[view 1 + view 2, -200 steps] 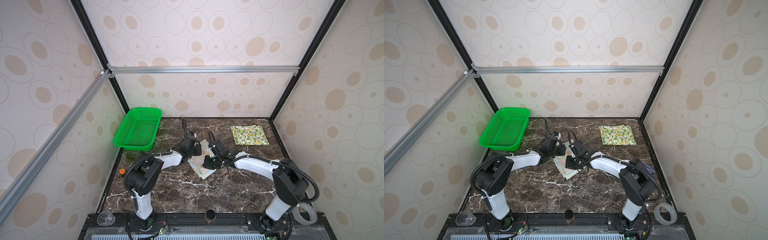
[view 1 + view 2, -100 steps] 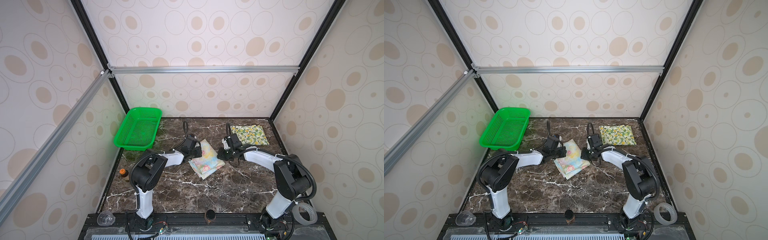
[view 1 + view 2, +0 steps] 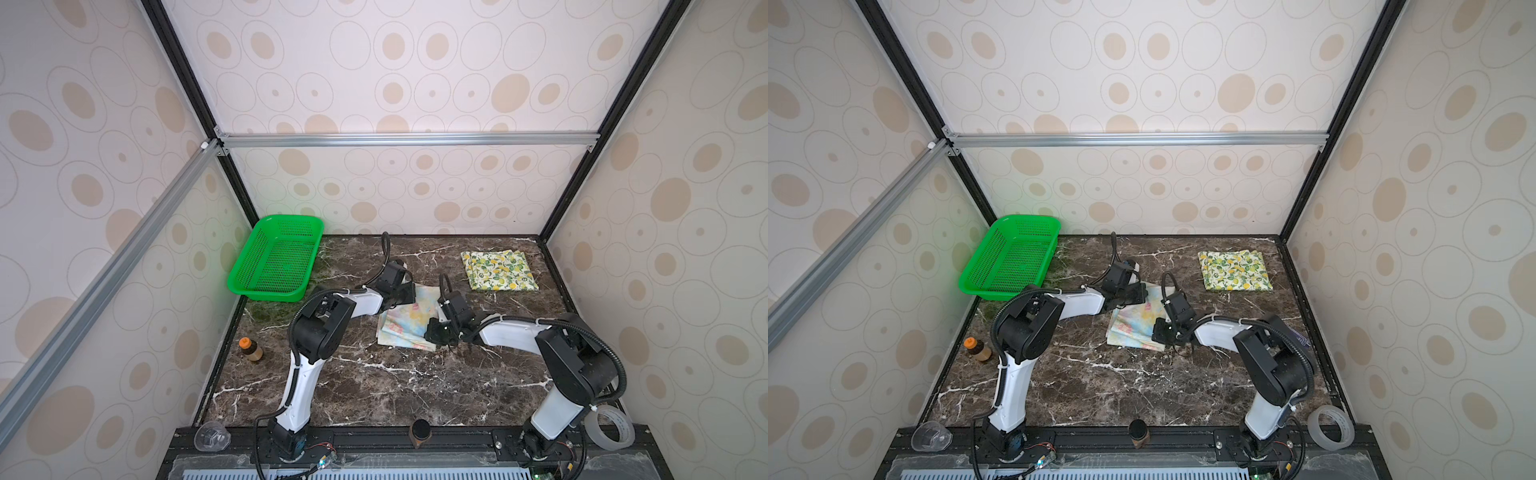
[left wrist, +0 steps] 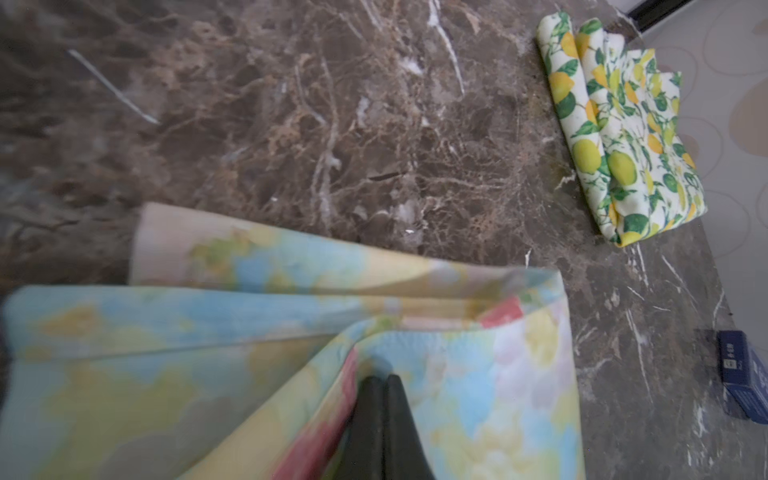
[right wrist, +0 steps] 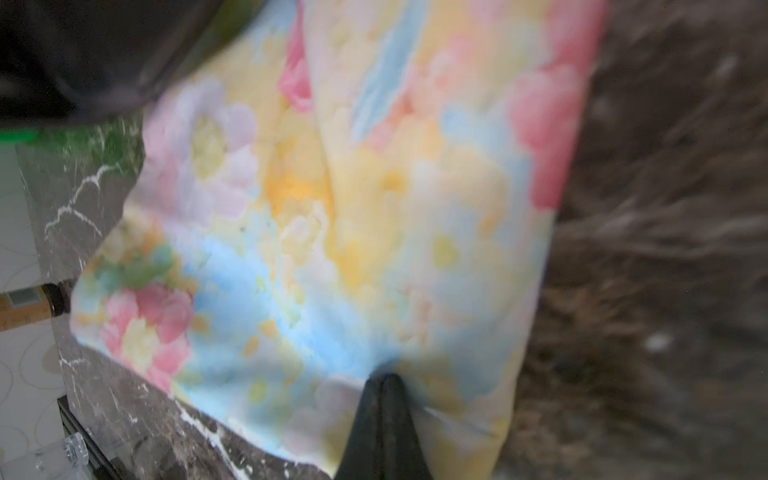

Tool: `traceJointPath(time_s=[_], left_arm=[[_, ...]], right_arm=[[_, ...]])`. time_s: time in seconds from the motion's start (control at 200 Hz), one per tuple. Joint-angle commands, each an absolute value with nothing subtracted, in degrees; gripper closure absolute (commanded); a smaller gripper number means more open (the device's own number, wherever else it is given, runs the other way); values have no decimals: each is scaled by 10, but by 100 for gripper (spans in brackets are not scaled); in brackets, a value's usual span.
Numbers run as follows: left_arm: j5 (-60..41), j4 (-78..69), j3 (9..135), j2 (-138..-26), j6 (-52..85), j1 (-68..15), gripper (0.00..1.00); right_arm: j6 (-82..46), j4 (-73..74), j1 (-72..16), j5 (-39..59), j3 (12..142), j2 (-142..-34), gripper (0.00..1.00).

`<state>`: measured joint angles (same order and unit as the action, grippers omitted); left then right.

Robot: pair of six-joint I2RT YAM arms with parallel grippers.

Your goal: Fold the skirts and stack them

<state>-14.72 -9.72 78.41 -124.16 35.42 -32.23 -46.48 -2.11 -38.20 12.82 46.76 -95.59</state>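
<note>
— Brown veined-stone tabletop (image 3: 395, 386), entry one. Cloth items on it?
— Two. Pastel skirt (image 3: 409, 320), blue-yellow with pink flowers, folded, lying near the middle between the two arms. Lemon skirt (image 3: 498, 270), cream with yellow lemons and green leaves, folded flat at the far right corner, well apart from the pastel one.
— Stacked?
— Not yet; bare stone between the two.
— Left pincer (image 4: 382, 380)?
— Fingers together, clamped on the pastel skirt at its far left corner; top layer drawn up into a ridge at the tips, as seen in the left wrist view.
— Right pincer (image 5: 384, 378)?
— Also together, pinching the pastel skirt at its near right corner; cloth puckered around the tips, right wrist view blurred.
— Sundries?
— Green mesh basket (image 3: 274, 266), far left corner, propped against the wall. Small bottle with orange cap (image 3: 249, 349), upright near the left edge. Roll of clear tape (image 3: 609, 428), front right, off the stone. Clear plastic cup (image 3: 212, 436), front left, on its side. Blue box (image 4: 744, 374), at the right edge, noted from the left wrist view.
</note>
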Motion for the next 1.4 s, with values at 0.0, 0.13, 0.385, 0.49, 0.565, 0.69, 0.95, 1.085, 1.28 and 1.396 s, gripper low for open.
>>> traceJointPath(time_s=[0.0, 0.13, 0.385, 0.49, 0.565, 0.69, 0.95, 1.085, 1.28, 1.396], left_arm=[[-177, -121, 799, -1198, 322, -321, 100], [-177, -82, 791, -1118, 316, -321, 100], [-182, -57, 625, -1009, 397, -344, 100], [-173, -91, 537, -979, 436, -361, 100], [-166, -106, 500, -974, 457, -365, 100], [-156, -121, 470, -980, 472, -367, 100], [-143, -87, 487, -1039, 455, -358, 100], [-139, -84, 492, -1053, 432, -330, 100], [-80, -16, 566, -1075, 351, -306, 100], [-56, 5, 610, -1087, 321, -304, 100]], right_arm=[[-521, -18, -397, 110, 457, -905, 100], [-456, -78, -355, 105, 506, -859, 100], [-337, -112, -244, 190, 610, -954, 100], [-316, -117, -235, 193, 636, -996, 100], [-312, -112, -235, 197, 643, -1021, 100], [-324, -95, -230, 198, 631, -1049, 100], [-345, -65, -227, 166, 554, -1050, 100], [-377, -47, -228, 150, 482, -1010, 100], [-449, -25, -284, 126, 385, -930, 100], [-501, -17, -342, 102, 362, -881, 100]])
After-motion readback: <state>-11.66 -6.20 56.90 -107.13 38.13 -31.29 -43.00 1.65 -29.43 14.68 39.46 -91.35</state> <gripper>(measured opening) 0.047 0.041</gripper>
